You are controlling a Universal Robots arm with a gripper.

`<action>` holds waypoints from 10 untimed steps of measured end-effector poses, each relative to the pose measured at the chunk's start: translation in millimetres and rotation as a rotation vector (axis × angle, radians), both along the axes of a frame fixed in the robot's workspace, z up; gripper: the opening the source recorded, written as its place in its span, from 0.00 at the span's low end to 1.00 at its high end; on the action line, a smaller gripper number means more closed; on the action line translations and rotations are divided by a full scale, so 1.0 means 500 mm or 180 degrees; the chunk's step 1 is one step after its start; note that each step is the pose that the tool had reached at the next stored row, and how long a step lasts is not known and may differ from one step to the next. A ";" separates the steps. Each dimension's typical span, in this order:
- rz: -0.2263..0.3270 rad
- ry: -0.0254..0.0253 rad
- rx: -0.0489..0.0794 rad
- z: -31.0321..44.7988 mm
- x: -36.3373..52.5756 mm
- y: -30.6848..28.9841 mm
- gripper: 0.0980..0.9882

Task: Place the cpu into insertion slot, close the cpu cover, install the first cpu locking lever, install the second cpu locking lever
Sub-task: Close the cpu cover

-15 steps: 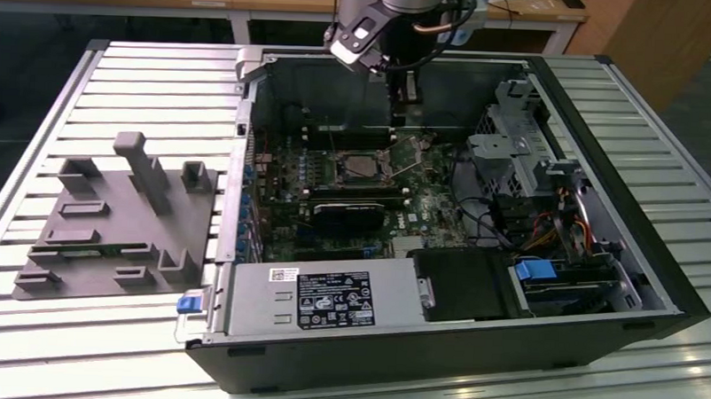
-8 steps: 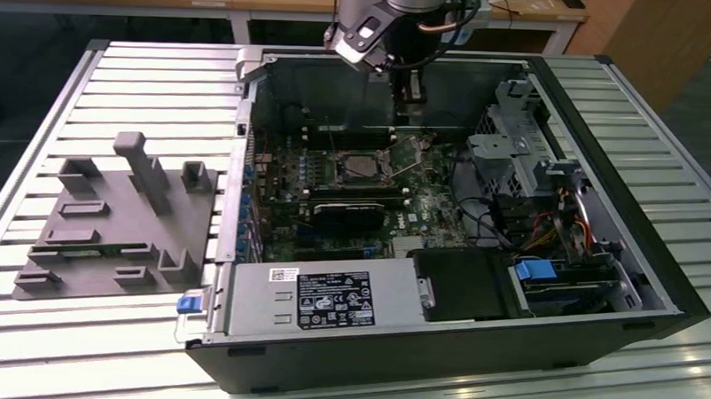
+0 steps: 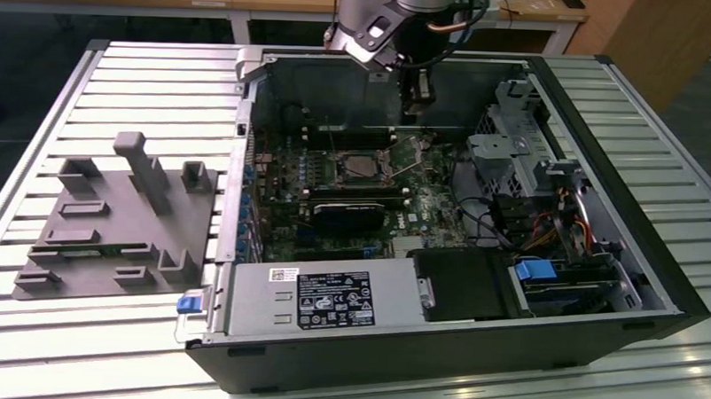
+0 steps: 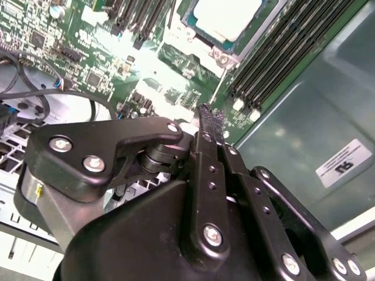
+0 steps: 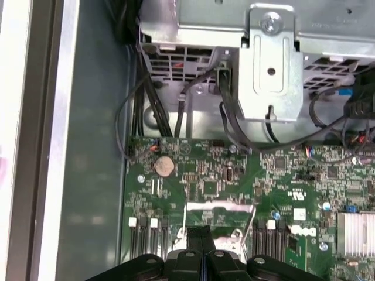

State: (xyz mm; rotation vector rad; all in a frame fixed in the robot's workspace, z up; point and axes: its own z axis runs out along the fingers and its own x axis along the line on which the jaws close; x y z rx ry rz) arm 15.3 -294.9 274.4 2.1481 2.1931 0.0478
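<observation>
The insertion slot (image 3: 359, 167) sits in the middle of the green motherboard inside the open computer case. In the second wrist view the cpu (image 4: 226, 15) lies in it as a pale silvery square within the socket's metal rim. My gripper (image 3: 415, 107) hangs inside the case, above the board and just to the exterior view's right of the socket. Its black fingers (image 5: 194, 233) are pressed together with nothing between them in both wrist views. A silver metal plate (image 5: 220, 212), seemingly the cpu cover, lies right beyond the fingertips; I cannot tell whether it is raised or flat. A thin wire lever (image 4: 219, 89) runs from the socket corner.
Black memory slots (image 4: 275, 52) flank the socket. A metal drive cage (image 3: 517, 152) with cables fills the case's right side, and the power supply (image 3: 328, 296) its front. A grey fixture block (image 3: 118, 218) rests on the slatted table at the exterior view's left.
</observation>
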 end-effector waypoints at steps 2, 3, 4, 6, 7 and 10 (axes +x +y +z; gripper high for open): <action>0.0000 0.0000 -0.0001 -0.001 0.009 0.002 0.00; 0.0000 0.0000 -0.0001 -0.002 0.014 0.002 0.00; 0.0000 0.0000 -0.0002 -0.004 0.019 0.002 0.00; 0.0001 0.0001 -0.0002 -0.007 0.029 0.002 0.00; 0.0001 0.0001 -0.0002 -0.009 0.033 0.003 0.00; 0.0001 0.0001 -0.0002 -0.013 0.046 0.003 0.00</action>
